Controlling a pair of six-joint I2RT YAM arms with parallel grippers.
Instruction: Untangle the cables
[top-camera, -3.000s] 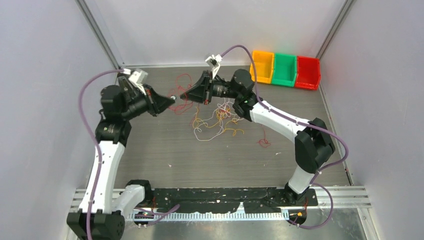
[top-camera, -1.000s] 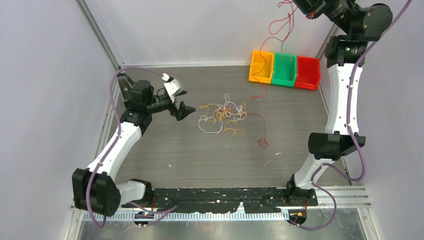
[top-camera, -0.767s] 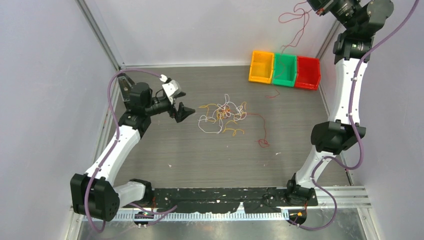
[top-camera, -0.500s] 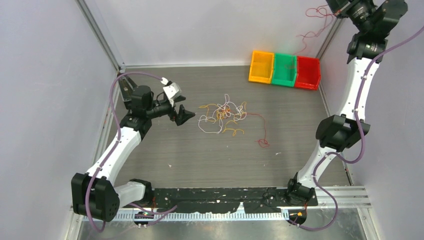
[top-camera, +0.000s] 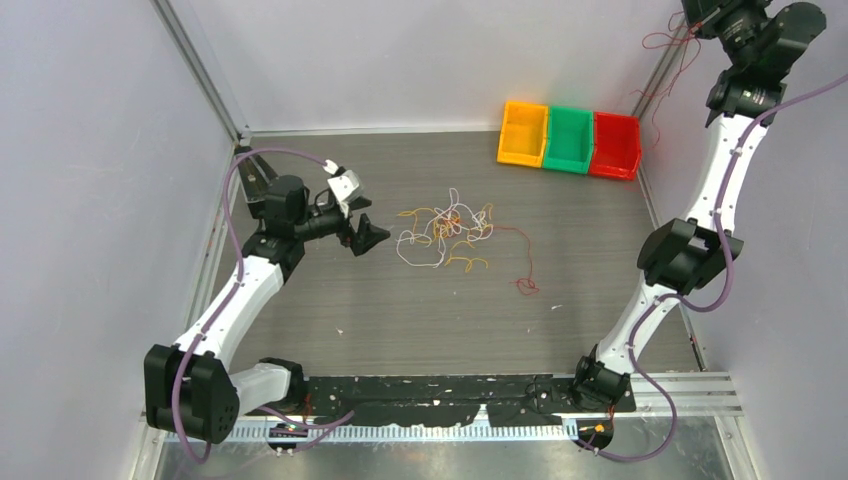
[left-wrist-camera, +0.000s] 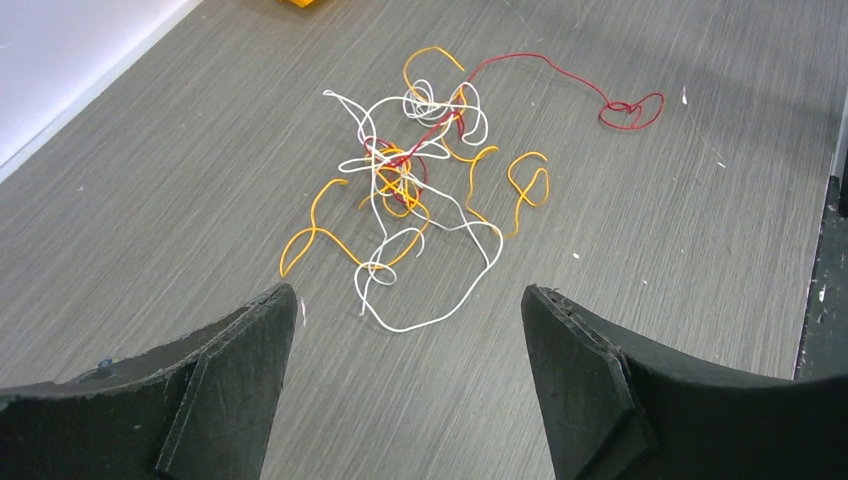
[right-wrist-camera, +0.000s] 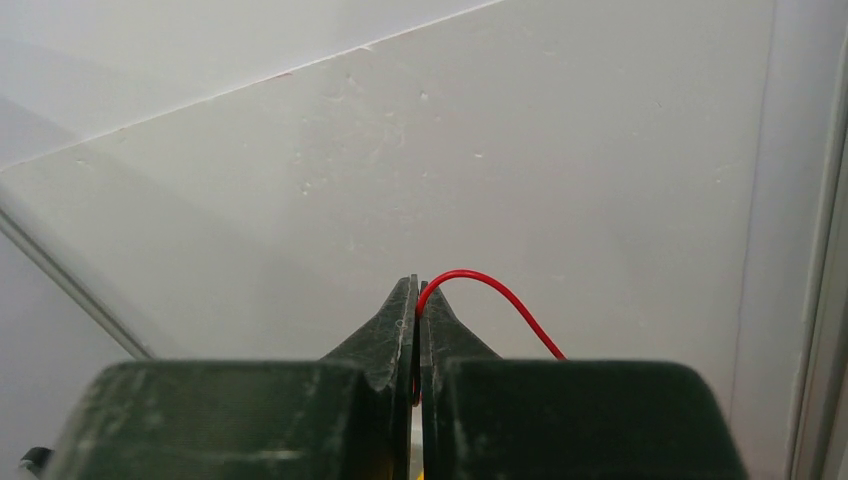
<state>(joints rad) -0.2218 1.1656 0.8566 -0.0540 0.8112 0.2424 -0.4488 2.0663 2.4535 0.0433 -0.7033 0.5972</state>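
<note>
The cables (top-camera: 445, 235) lie mid-table as a loose tangle of white, yellow-orange and red wire; the left wrist view shows the same tangle (left-wrist-camera: 420, 190). From it, one red wire (top-camera: 527, 285) trails to the right and ends in a small curl. My left gripper (left-wrist-camera: 408, 292) hovers open just left of the tangle, nothing between its fingers. My right gripper (right-wrist-camera: 417, 284) is raised high at the back right corner, shut on a separate red cable (right-wrist-camera: 500, 296). That red cable (top-camera: 657, 44) dangles in the air beside the right wall.
Orange (top-camera: 523, 132), green (top-camera: 568, 140) and red (top-camera: 615, 145) bins stand in a row at the back right. Walls close in the table on the left, back and right. The right arm (top-camera: 690, 255) stands tall along the right edge.
The right arm has swung up and to the right, carrying the red cable off the table and bins toward the right wall. The left gripper has shifted slightly and has opened.
</note>
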